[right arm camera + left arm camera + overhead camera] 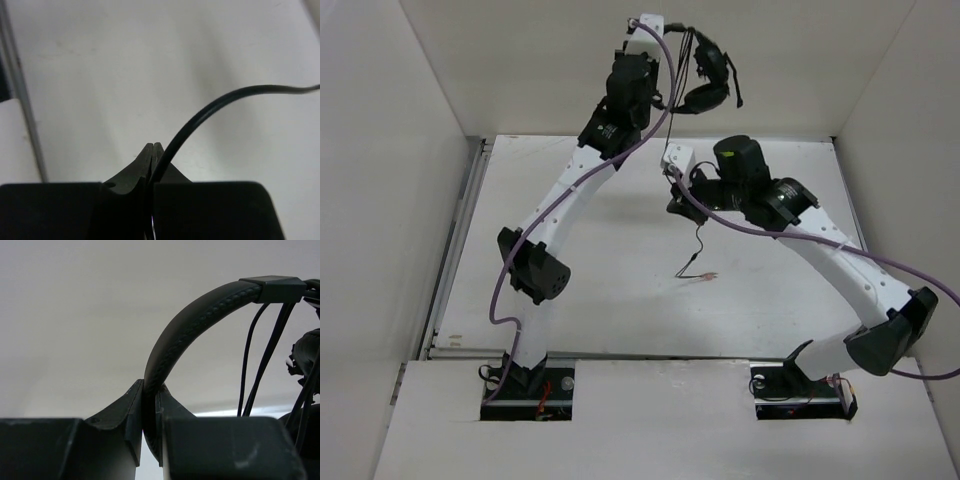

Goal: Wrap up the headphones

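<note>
OK, status. The table is white. The left arm reaches out toward 12 o'clock of the top view, and the right arm folds in from 4 o'clock to the centre.

The headphones are off the table, hanging at about 1 o'clock in front of the back wall. My left gripper is clenched on the headband, with the band pinched edge-on between the jaws. The earcups dangle at 3 o'clock in that wrist view.

My right gripper is clamped on the cable, which arcs out of the jaws toward 2 o'clock. From the top, the tail drops from that gripper toward 6 o'clock and ends in the plugs. They're on the table or just off it, can't tell which.

I read this as the winding step: one arm anchors, the other feeds. Can't tell how many turns are on. Next I'd swing the right gripper around the headband with the cable taut, and mind the loose tail snagging.
</note>
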{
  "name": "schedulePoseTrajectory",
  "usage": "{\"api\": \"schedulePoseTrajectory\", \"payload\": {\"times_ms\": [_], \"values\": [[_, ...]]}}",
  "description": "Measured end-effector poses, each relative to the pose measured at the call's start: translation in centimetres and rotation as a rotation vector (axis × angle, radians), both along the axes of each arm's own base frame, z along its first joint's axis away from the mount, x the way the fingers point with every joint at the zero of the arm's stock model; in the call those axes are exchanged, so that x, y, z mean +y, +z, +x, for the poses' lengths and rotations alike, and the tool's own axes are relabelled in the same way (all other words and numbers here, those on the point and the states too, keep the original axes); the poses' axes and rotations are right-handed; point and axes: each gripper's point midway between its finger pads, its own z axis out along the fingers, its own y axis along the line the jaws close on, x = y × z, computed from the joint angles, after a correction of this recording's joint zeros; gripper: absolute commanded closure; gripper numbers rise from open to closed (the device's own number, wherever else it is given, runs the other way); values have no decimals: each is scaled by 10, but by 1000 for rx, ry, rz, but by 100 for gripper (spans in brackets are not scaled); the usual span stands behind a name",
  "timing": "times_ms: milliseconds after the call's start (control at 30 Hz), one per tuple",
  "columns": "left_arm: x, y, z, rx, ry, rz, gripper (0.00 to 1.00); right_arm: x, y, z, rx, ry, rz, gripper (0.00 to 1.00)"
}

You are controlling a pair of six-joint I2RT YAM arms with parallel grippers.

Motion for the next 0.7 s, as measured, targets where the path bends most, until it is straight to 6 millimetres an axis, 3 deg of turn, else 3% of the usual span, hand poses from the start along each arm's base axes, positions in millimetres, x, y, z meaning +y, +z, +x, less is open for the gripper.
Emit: {"api": "schedulePoseTrajectory", "payload": {"times_ms": [167,267,400,533,700], "values": [[-5,-90,22,159,18,148,99,-33,43,29,-244,-67,-133,98],[-12,-134,21,238,5,221,99,-64,52,51,-349,-142,-248,98],[-22,-179,14,311,-24,290,99,-104,54,76,-454,-234,-415,99],[-27,-212,1,378,-54,360,99,-138,61,93,-542,-304,-567,99],[-24,-217,-18,411,-97,406,99,-170,76,110,-628,-385,-689,99]]}}
